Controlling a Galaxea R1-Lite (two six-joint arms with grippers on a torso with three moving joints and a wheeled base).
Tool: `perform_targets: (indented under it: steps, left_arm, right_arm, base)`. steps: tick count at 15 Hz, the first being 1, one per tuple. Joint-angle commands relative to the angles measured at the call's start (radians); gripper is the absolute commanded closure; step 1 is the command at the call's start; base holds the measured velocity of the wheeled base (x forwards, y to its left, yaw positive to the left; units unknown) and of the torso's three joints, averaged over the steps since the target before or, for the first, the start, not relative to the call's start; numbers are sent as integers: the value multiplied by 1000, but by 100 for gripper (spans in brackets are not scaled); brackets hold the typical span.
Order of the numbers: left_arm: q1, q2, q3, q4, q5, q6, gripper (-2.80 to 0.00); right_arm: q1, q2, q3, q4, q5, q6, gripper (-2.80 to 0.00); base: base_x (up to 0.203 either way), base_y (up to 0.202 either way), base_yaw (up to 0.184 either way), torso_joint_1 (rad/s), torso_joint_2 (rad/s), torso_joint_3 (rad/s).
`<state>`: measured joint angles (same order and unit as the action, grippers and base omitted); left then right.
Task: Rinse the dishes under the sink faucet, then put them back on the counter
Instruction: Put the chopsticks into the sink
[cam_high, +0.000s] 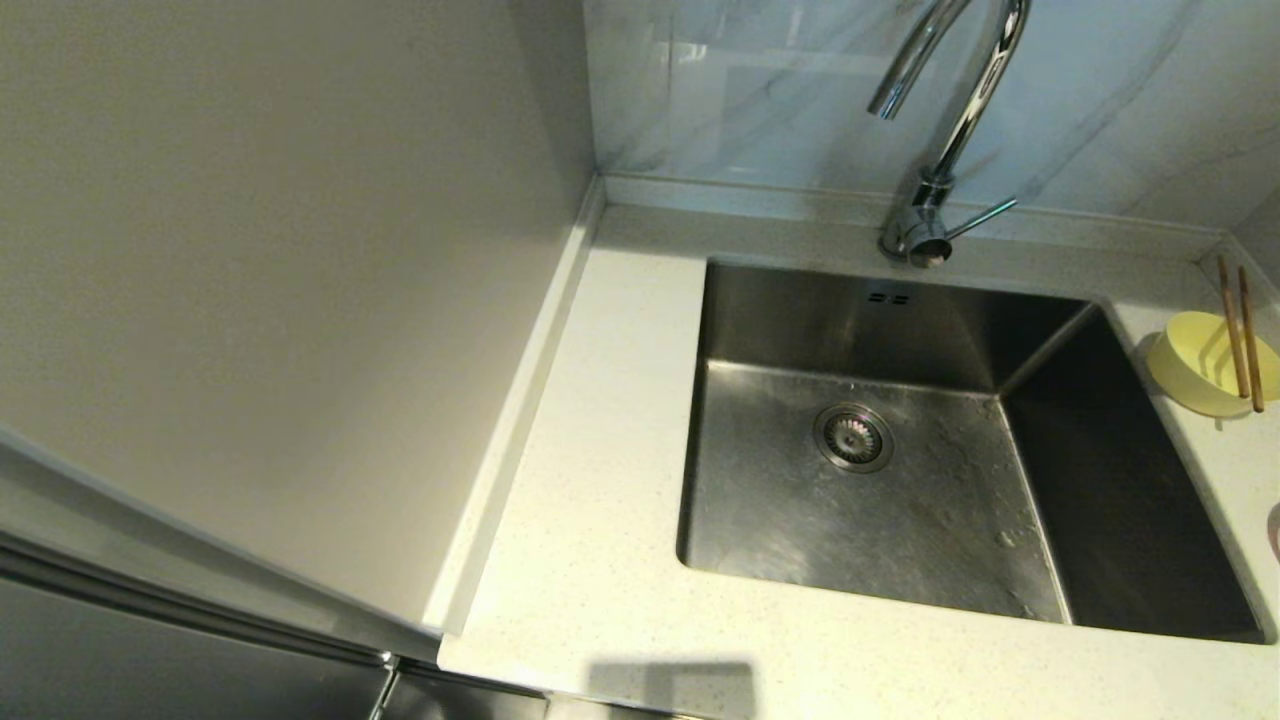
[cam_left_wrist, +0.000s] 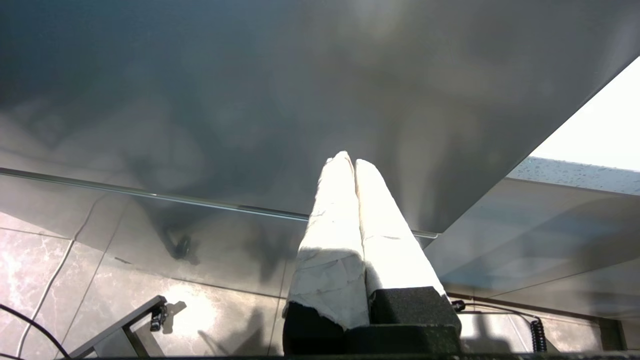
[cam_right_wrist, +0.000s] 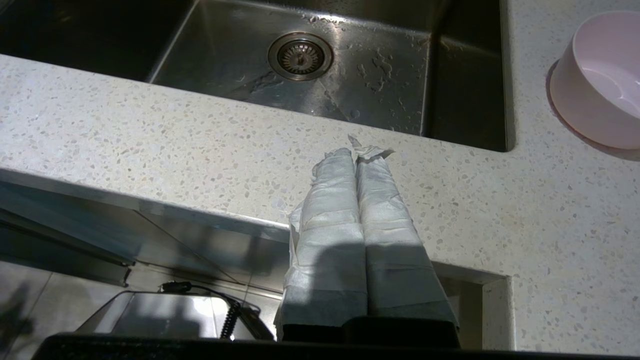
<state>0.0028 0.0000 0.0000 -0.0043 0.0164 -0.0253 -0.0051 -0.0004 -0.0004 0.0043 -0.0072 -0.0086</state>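
Neither arm in the head view. Left gripper (cam_left_wrist: 354, 162) parked low, tape-wrapped fingers (cam_left_wrist: 332, 235) pressed flat together along their whole length, nothing between them, tips pointing forward and down. Right gripper (cam_right_wrist: 356, 152) likewise parked low, its wrapped fingers (cam_right_wrist: 385, 220) closed side by side, empty, a loose scrap of wrapping sticking up at the tips.

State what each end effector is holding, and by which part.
Nothing is held. The left end effector and the right end effector are both shut on nothing. The yellow bowl, chopsticks and pink dish sit untouched on the counter.
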Motion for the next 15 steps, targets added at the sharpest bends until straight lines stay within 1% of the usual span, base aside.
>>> perform_targets:
  steps: [1, 3, 4, 6, 7, 8, 10, 12, 15]
  left_arm:
    - [0, -3, 0, 0, 0, -1, 0]
    - [0, -3, 0, 0, 0, -1, 0]
    - [0, -3, 0, 0, 0, -1, 0]
    - [0, -3, 0, 0, 0, -1, 0]
    - [0, -3, 0, 0, 0, -1, 0]
    - [0, -3, 0, 0, 0, -1, 0]
    - [0, -3, 0, 0, 0, -1, 0]
    - [0, -3, 0, 0, 0, -1, 0]
    - [0, -3, 0, 0, 0, -1, 0]
  right_arm:
    - [0, 0, 0, -1, -4, 2, 0]
    - [0, 0, -4, -6, -4, 9, 0]
    - [0, 3, -28, 1, 1, 7, 0]
    - [0, 17, -93, 73, 3, 4, 0]
    - [0, 46, -146, 108, 2, 5, 0]
    - [0, 103, -186, 129, 2, 6, 0]
    - [0, 288, -300, 148, 2, 11, 0]
    - [-1, 487, -445, 158, 4, 43, 0]
    - [-1, 713, -587, 166, 2, 71, 0]
  base:
    - [0, 0, 0, 0, 0, 0]
    - [0, 0, 0, 0, 0, 0]
    - [0, 0, 0, 0, 0, 0]
    - [0, 0, 0, 0, 0, 0]
    - [0, 0, 0, 0, 0, 0]
    - [0, 0, 0, 0, 0, 0]
    - [0, 0, 0, 0, 0, 0]
    - [0, 0, 0, 0, 0, 0]
    - [0, 0, 0, 0, 0, 0]
